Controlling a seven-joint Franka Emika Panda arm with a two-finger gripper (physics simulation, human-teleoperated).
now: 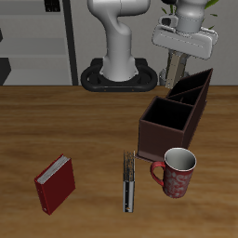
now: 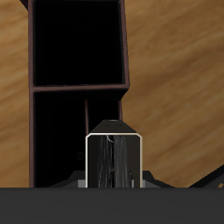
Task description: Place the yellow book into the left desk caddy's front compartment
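Dark maroon-brown left desk caddy point(image 1: 172, 119); red book point(image 1: 56, 183) with pale page edges; red mug point(image 1: 176, 173), white-speckled; brown wood-grain desk point(image 1: 56, 121); thin dark book point(image 1: 129, 181).

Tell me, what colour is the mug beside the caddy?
The mug is red with pale speckles, clearest in the exterior view.

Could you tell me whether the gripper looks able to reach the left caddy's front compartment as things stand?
Probably yes: the gripper, holding the yellow book, hangs above the left desk caddy, and the front compartment has nothing over its open top.
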